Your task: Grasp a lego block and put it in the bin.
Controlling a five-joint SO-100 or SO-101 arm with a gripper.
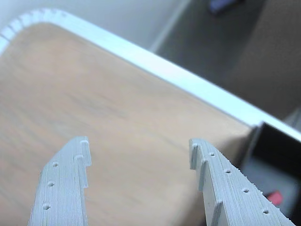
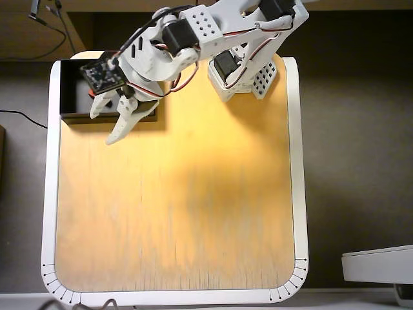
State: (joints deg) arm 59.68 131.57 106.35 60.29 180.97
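Note:
The red lego block [image 1: 275, 197] lies on the grey floor of the black bin [image 1: 282, 148], at the lower right of the wrist view, partly hidden behind my right finger. My gripper [image 1: 138, 143] is open with nothing between its fingers, only bare wooden table below. In the overhead view the bin [image 2: 74, 118] stands at the table's upper left corner. There my gripper [image 2: 101, 129] hangs over the bin's near wall with its fingertips past it, above the table. A red speck of the lego block [image 2: 92, 93] shows under the wrist.
The wooden table [image 2: 174, 194] has a white rim [image 2: 45, 194] and rounded near corners. The arm's base [image 2: 242, 74] stands at the table's top, right of the middle, in the overhead view. A white device [image 2: 377, 265] sits off the table at lower right.

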